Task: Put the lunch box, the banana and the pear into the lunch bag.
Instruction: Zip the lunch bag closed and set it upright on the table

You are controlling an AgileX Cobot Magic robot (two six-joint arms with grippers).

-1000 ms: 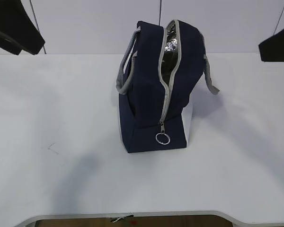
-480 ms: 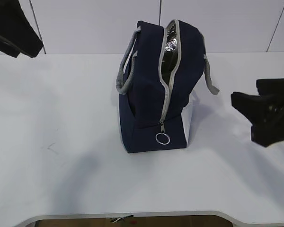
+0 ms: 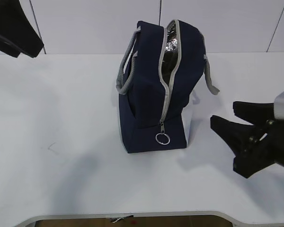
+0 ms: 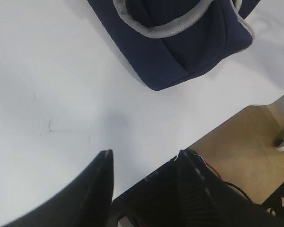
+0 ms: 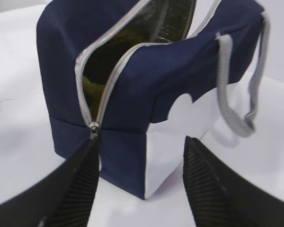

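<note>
The navy lunch bag stands upright mid-table with its grey zipper open down to the ring pull, and silver lining shows at the top. In the right wrist view the lunch bag gapes, and a dim yellowish shape lies inside; I cannot tell what it is. The lunch box, banana and pear are otherwise out of view. My right gripper hangs open and empty just right of the bag, its jaws framing the bag's lower corner. My left gripper is open and empty, high above the table's left side, away from the lunch bag.
Grey webbing handles hang off both sides of the bag. The white table ends at a curved front edge. In the left wrist view the floor shows past that edge. A pale wall stands behind.
My right gripper has swung in from the upper right edge, down and leftward to beside the bag. The bag and the left arm have stayed put.
</note>
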